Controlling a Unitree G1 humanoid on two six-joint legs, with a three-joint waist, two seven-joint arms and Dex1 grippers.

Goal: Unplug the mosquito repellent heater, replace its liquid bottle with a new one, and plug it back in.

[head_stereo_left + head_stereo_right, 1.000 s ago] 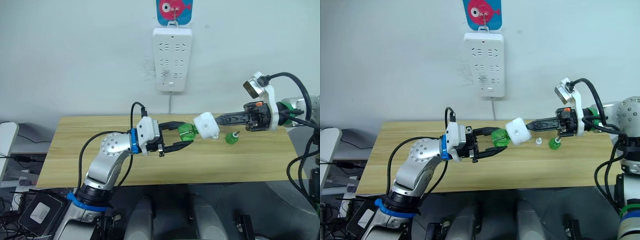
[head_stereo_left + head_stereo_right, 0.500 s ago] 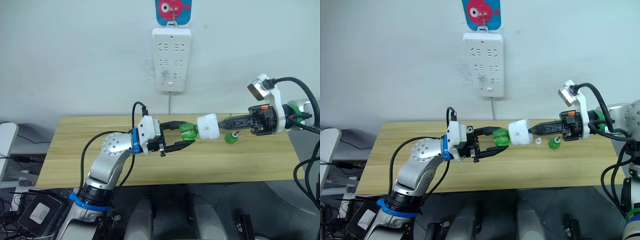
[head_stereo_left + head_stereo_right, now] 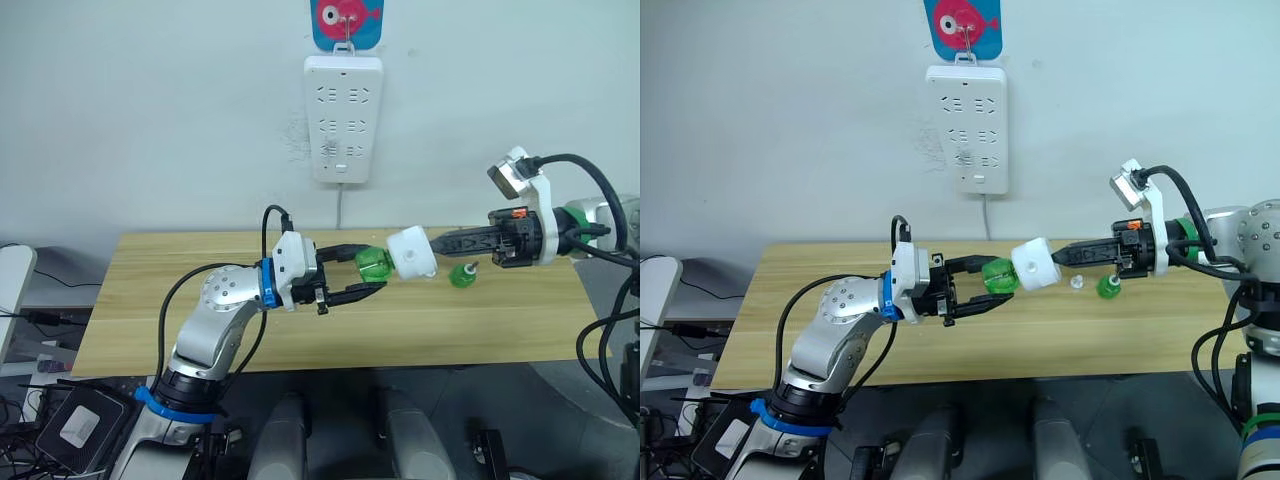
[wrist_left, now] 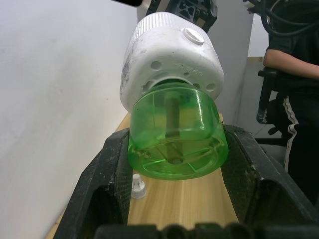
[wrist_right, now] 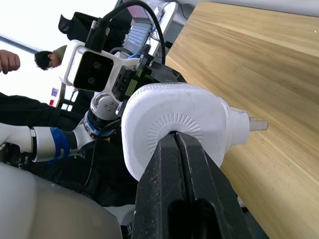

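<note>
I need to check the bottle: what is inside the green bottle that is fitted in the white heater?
Through the clear wall of the green bottle, a dark wick rod runs up its middle into the mosquito repellent heater. The rod's top is covered by the heater; the liquid level cannot be judged.

Even, bright indoor light fills the head views, with soft shadows on the wall (image 3: 150,120) behind the power strip (image 3: 344,118). The left wrist view keeps the green bottle (image 4: 175,132) sharp and the background blurred. The right wrist view is overexposed along one side.
</note>
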